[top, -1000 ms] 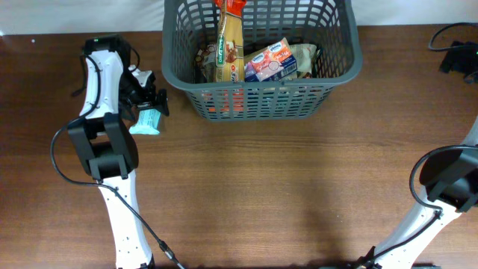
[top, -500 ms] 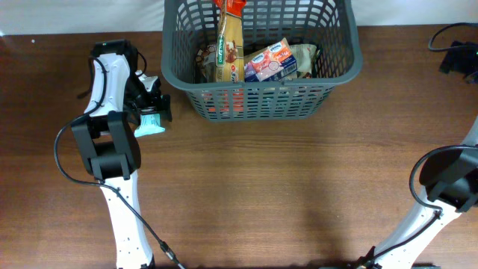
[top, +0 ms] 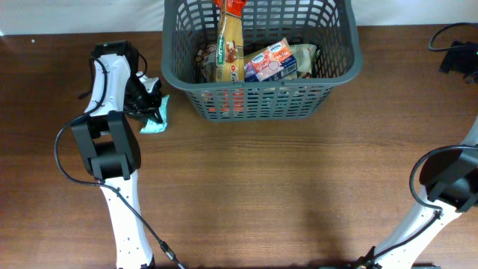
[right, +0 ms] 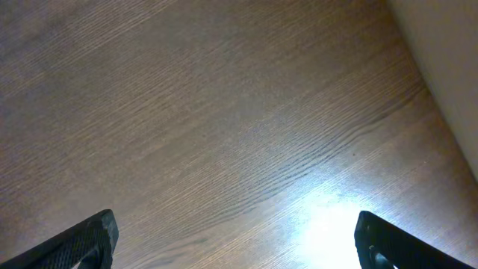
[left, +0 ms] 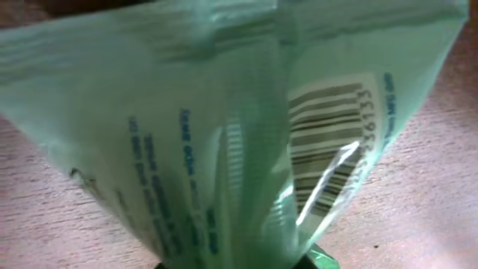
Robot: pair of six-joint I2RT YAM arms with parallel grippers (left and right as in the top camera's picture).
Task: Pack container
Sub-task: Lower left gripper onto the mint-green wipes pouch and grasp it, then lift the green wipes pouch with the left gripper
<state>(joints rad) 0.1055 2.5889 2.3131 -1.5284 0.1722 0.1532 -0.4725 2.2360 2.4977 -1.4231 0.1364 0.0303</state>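
The container [top: 173, 73], a large dark grey lattice basket, stands at the table's far middle. Inside it lie a long yellow pack [top: 228, 46], a red-and-white pack [top: 272, 61] and other snack packs. Just left of the basket, on the wood, is a pale teal snack pack [top: 156, 122]. My left gripper [top: 149, 106] is shut on that pack's middle. In the left wrist view the teal pack [left: 224, 134] fills the frame, its barcode showing. My right gripper [right: 239, 243] is open over bare wood, far from the basket.
The right arm's dark head [top: 457, 57] sits at the far right edge with a cable. A white wall edge [right: 448, 67] borders the table behind it. The brown wooden table [top: 284, 187] stretches in front of the basket.
My left gripper has closed on the teal pack. The arm shifted slightly right toward the basket, and the pack now lies a little closer to the basket.
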